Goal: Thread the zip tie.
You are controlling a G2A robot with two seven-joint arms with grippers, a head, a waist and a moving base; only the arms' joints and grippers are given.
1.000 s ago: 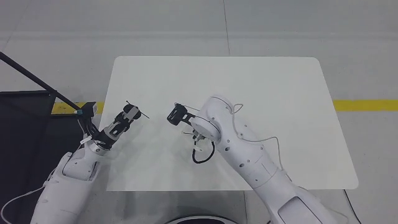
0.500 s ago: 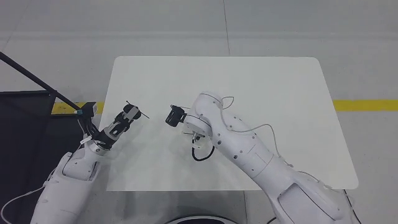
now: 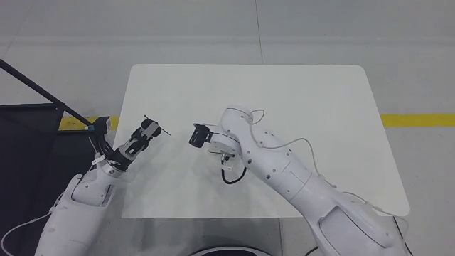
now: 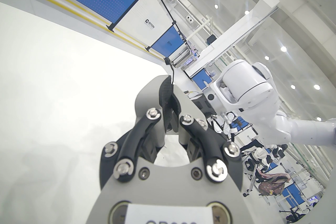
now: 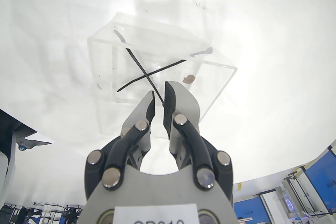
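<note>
One zip tie [image 4: 167, 61] is held clenched in the left gripper [image 4: 170, 101], its strip projecting beyond the fingertips. The right gripper [image 5: 158, 101] is narrowly parted; a second zip tie [image 5: 135, 62] (lying inside a clear box [image 5: 103, 70]) is aligned lengthwise into its gap.

Overhead plus close wrists, sharing table [image 3: 320, 114]
</note>
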